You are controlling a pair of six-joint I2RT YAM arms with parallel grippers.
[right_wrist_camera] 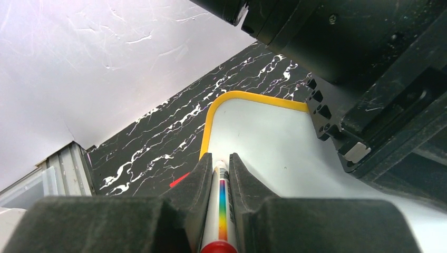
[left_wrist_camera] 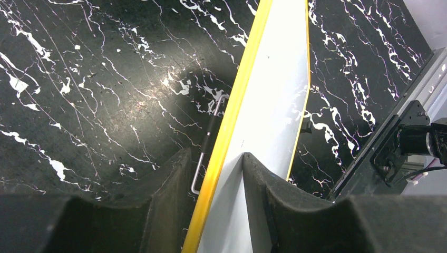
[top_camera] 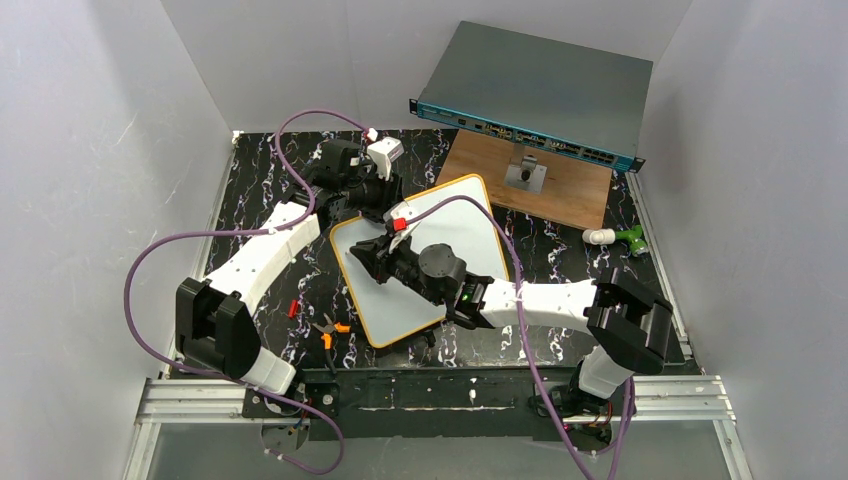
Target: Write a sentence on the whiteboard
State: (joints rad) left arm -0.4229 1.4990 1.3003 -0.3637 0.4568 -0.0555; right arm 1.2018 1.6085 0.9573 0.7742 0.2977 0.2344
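The whiteboard (top_camera: 455, 225) is held tilted above the black marble table, white with an orange rim. No red lettering shows on its visible face. My left gripper (top_camera: 388, 207) is at the board's far left edge. In the left wrist view it (left_wrist_camera: 215, 153) is shut across the yellow rim, one finger (left_wrist_camera: 269, 195) on the white face (left_wrist_camera: 277, 89). My right gripper (top_camera: 368, 255) is shut on a white marker (right_wrist_camera: 220, 203) with a rainbow stripe and red end. The marker's tip points at the board (right_wrist_camera: 263, 142) near its left rim; I cannot tell whether it touches.
A grey rack box with a teal front (top_camera: 540, 90) rests at the back on a wooden board (top_camera: 560, 190). A green and white object (top_camera: 615, 238) lies at the right. Orange-handled pliers (top_camera: 328, 330) and a small red piece (top_camera: 293, 308) lie left of the whiteboard.
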